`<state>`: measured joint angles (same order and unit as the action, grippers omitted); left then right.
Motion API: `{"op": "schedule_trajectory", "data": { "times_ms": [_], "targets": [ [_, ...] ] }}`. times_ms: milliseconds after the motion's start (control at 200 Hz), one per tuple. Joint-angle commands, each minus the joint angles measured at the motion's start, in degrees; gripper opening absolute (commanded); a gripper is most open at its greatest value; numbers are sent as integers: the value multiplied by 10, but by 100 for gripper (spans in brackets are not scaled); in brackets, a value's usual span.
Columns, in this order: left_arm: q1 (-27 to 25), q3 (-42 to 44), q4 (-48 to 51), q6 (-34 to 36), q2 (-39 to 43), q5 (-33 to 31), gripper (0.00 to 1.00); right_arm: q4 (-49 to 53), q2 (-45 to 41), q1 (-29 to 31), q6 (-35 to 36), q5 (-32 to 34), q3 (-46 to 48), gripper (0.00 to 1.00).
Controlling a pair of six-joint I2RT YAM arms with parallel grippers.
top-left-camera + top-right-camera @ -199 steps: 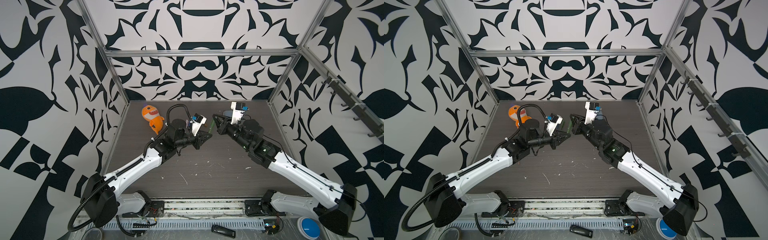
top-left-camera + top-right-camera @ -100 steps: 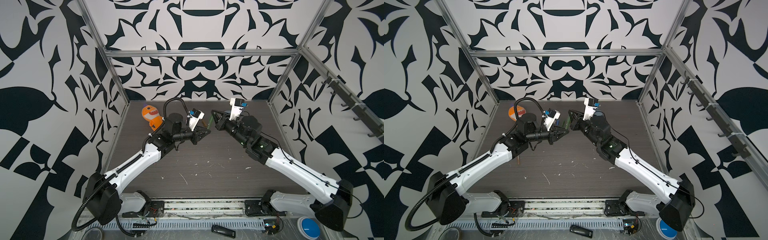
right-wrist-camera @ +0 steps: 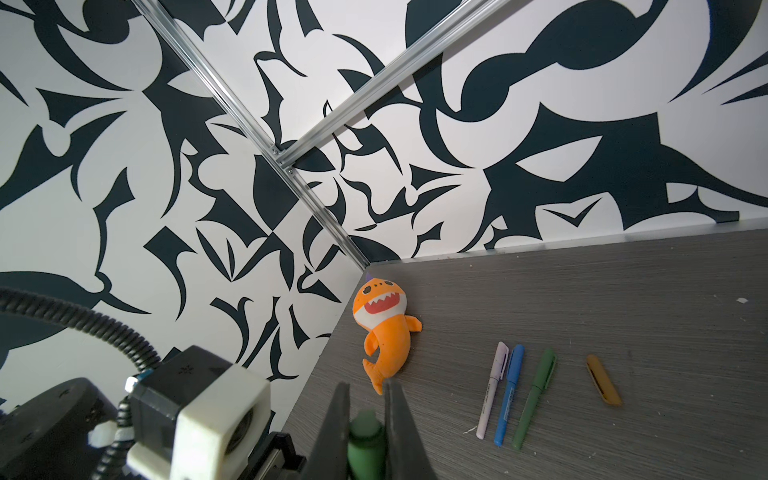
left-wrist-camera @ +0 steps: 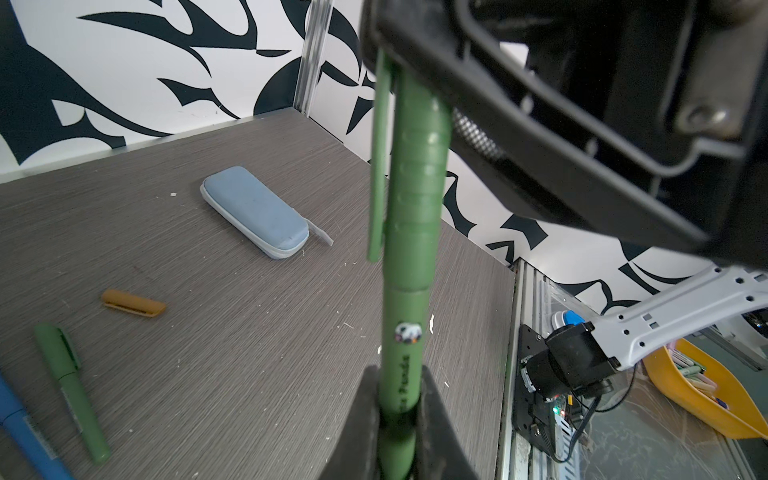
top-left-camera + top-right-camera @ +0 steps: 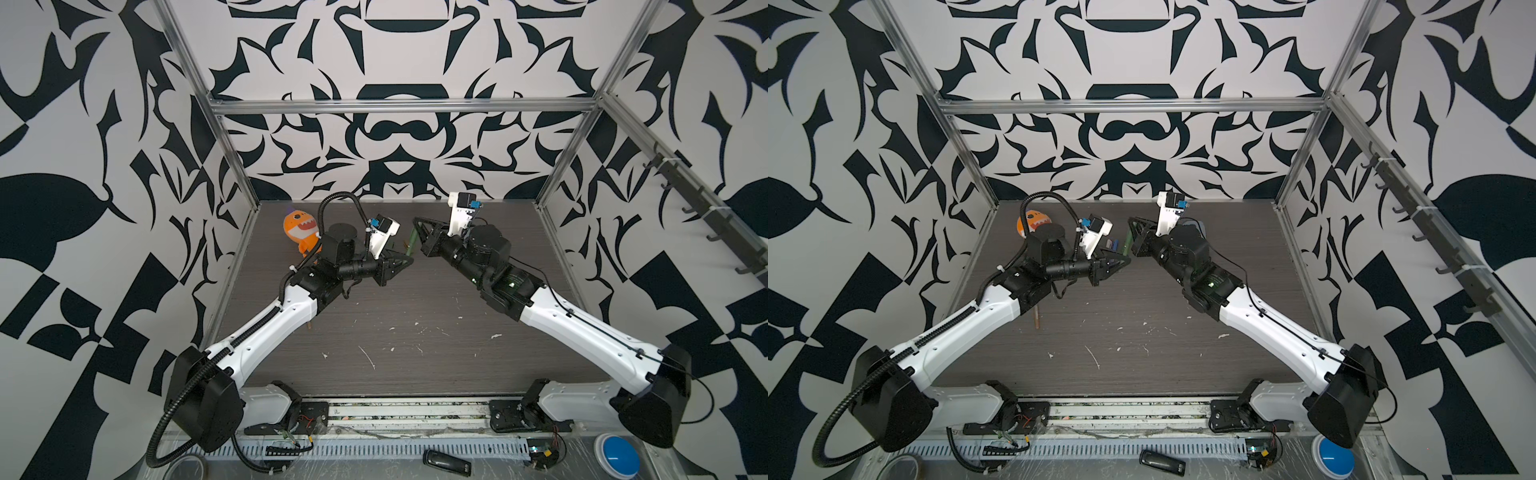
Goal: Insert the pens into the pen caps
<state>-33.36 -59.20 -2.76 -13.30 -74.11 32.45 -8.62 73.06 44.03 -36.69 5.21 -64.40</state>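
Above the counter, the left gripper clamps a green pen — its green cap, fitted on, is pinched in the right gripper.

Counter, front centre: stood open, scattered white flecks. Left side: orange-brown pen. Back left corner: plush shark; near it lay three capped pens and an orange-brown cap. Back right: pale blue case. Above back centre: left end effector and right end effector, bridged by one green pen, barred passage.
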Motion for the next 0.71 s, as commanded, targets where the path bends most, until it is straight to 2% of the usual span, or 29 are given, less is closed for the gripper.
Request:
{"op": "schedule_trajectory", "data": {
  "times_ms": [0, 300, 460, 615, 700],
  "targets": [
    [41, -105, -243, -43, 18, -85, 0, 306, 47, 71, 7, -154, 42, 0],
    [59, -132, -231, -56, -4, -78, 0, 314, 57, 84, 14, -153, 37, 1],
    [59, -89, -212, -57, 5, -38, 0, 304, 32, 83, 11, -133, 10, 4],
    [57, 8, -185, -45, 49, 23, 0, 327, 11, 73, 44, -70, -94, 14],
    [56, 55, -138, -17, 80, 34, 0, 349, -2, 73, 65, -34, -176, 25]
  ]
}}
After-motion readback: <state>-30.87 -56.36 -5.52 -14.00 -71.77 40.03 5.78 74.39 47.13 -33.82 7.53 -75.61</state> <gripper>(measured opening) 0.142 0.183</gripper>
